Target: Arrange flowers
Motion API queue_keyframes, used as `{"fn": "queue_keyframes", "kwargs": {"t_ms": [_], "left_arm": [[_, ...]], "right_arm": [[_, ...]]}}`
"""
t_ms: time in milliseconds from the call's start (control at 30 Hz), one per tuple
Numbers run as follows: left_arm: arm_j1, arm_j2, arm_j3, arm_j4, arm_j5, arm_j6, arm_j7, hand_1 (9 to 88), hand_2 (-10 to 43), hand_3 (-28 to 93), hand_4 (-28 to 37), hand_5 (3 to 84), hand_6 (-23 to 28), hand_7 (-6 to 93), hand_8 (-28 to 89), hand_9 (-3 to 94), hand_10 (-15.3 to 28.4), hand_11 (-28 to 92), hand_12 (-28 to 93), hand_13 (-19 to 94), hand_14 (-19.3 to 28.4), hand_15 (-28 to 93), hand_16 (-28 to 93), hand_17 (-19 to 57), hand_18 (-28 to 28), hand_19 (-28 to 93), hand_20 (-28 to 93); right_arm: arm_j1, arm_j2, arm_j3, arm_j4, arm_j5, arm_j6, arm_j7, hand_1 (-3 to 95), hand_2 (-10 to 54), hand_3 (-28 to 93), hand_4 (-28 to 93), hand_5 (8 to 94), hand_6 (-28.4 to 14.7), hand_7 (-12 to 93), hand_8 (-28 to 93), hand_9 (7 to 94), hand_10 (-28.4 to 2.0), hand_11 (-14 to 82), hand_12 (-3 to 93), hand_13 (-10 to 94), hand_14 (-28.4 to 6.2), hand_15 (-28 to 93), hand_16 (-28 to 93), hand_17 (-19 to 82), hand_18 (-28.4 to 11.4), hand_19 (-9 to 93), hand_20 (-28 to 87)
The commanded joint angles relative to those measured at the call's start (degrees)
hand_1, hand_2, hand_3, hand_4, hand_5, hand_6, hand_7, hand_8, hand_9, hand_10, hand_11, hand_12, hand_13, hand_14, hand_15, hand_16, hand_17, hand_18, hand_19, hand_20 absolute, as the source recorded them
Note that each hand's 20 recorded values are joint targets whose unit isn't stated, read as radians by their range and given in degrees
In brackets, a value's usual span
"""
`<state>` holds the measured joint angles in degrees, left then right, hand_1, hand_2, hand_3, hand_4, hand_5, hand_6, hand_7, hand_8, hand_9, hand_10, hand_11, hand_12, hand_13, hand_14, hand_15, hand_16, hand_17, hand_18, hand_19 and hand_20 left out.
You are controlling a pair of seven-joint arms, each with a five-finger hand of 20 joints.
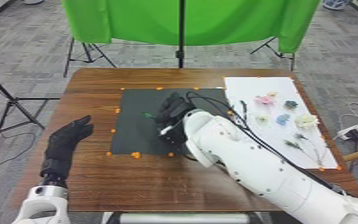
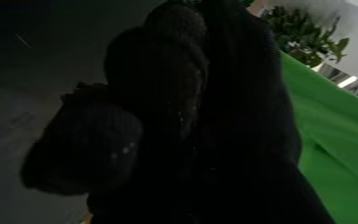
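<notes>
In the head view, my right hand (image 1: 171,111) is over the dark mat (image 1: 133,137), with a small green piece (image 1: 148,115) just to its left. The black glove of this hand (image 2: 171,75) is dark in the right wrist view; what may be inside its grasp is hidden. On the white sheet (image 1: 242,85) lie a pink flower (image 1: 264,100), a blue flower (image 1: 283,119), a cream flower (image 1: 307,121), a dark green one (image 1: 291,104) and thin sprigs (image 1: 293,144). My left hand (image 1: 67,140) is open above the table's left side.
Orange tape bits (image 1: 135,155) line the mat on the brown table (image 1: 91,175). My right arm crosses the sheet's lower left edge, with loose black cables alongside. Behind the table hangs a green cloth (image 1: 238,22) on thin black stands.
</notes>
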<state>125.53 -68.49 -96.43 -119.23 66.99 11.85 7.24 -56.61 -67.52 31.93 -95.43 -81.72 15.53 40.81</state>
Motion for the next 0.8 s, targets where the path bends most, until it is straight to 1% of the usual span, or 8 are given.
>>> {"fn": "queue_keyframes", "kwargs": {"t_ms": [33,100,233,333,367,467,633,800], "left_arm": [[-0.86,0.37,0.04,0.10,0.89,-2.59,-2.14,22.6,3.2,64,-28.3,47.5,3.8,10.6,-6,44.8,13.6,16,12,31,16.8,22,2,0.7,13.6,10,21],[-0.75,0.29,-0.07,0.00,1.15,-2.89,-2.45,23.1,3.1,64,-28.3,47.4,3.7,10.5,-6,44.5,13.6,16,12,31,16.8,22,2,0.7,13.6,10,21],[-0.90,0.00,-0.10,-0.05,1.36,-3.15,-3.25,23.8,2.9,64,-28.3,47.0,3.8,10.5,-5,44.2,13.5,16,12,31,16.8,22,2,0.6,13.6,10,21],[-0.40,-0.22,-0.35,-0.20,1.68,-3.31,-3.15,24.4,3.0,63,-28.2,47.0,3.8,10.4,-5,44.1,13.5,16,13,31,16.8,22,2,0.6,13.6,10,21],[-0.23,-0.20,-0.40,-0.22,1.66,-2.99,-3.20,24.4,3.0,63,-28.2,47.0,3.9,10.3,-5,44.1,13.5,16,13,31,16.8,22,2,0.6,13.6,10,21],[-0.42,-0.14,-0.24,-0.07,1.24,-2.89,-3.59,24.4,2.9,63,-28.2,46.9,3.9,10.4,-5,44.1,13.5,15,13,31,16.9,22,2,0.5,13.6,10,21],[-1.59,0.30,0.07,0.27,1.91,-5.03,-4.40,24.4,2.9,63,-28.1,46.9,3.9,10.3,-5,44.0,13.5,16,13,31,16.9,22,2,0.4,13.6,10,21],[-1.33,0.19,-0.08,0.17,1.75,-4.55,-4.53,24.7,3.0,63,-27.8,46.8,4.0,10.2,-5,43.9,13.5,15,13,31,16.9,22,2,0.4,13.6,10,21]], "right_arm": [[-0.68,-0.51,-1.00,0.77,-0.01,-1.56,-0.27,80.1,-9.5,-23,40,78.8,-8.0,15,14,88.6,-15.8,28.4,23.4,94,-2.9,49,22,79,0.2,73,47],[-0.96,-0.10,-0.80,0.35,0.00,-2.38,-0.78,53.5,-9.5,45,-10,78.5,-7.9,17,-3,88.4,-16.2,28.5,22.2,94,-3.0,48,22,79,0.2,73,46],[-1.57,1.95,-0.37,-1.27,-1.53,-3.02,-3.83,45.6,-9.5,48,-14,78.2,-8.2,15,-6,88.1,-16.6,27.9,21.9,94,-3.6,47,22,79,-0.4,72,46],[-2.04,4.46,-0.90,-3.27,-7.21,-4.57,-4.41,29.0,-8.5,56,-10,78.2,-8.4,13,-6,88.4,-17.0,27.6,21.9,94,-4.4,47,23,78,-1.9,74,47],[-1.98,4.78,-1.19,-3.40,-9.59,-5.73,-4.22,27.5,-6.4,56,-10,78.2,-8.4,13,-6,88.5,-17.1,27.7,21.9,94,-4.7,47,23,78,-2.3,75,46],[-1.28,5.57,-3.29,-3.15,-15.79,-7.57,-4.12,25.4,-3.5,57,-9,77.2,-8.4,11,-7,88.4,-17.0,29.0,22.6,94,-5.0,48,23,77,-2.7,76,46],[-2.74,7.31,-4.38,-5.85,-17.50,-9.63,-2.92,24.9,-0.8,58,-10,77.3,-8.2,11,-6,88.4,-17.0,29.6,22.9,94,-5.0,48,24,77,-2.7,78,44],[-2.96,7.37,-5.29,-7.14,-16.58,-11.81,-2.43,25.4,0.3,58,-9,77.6,-8.5,11,-6,88.8,-17.3,27.0,21.6,94,-5.8,46,23,76,-2.9,79,41]]}}
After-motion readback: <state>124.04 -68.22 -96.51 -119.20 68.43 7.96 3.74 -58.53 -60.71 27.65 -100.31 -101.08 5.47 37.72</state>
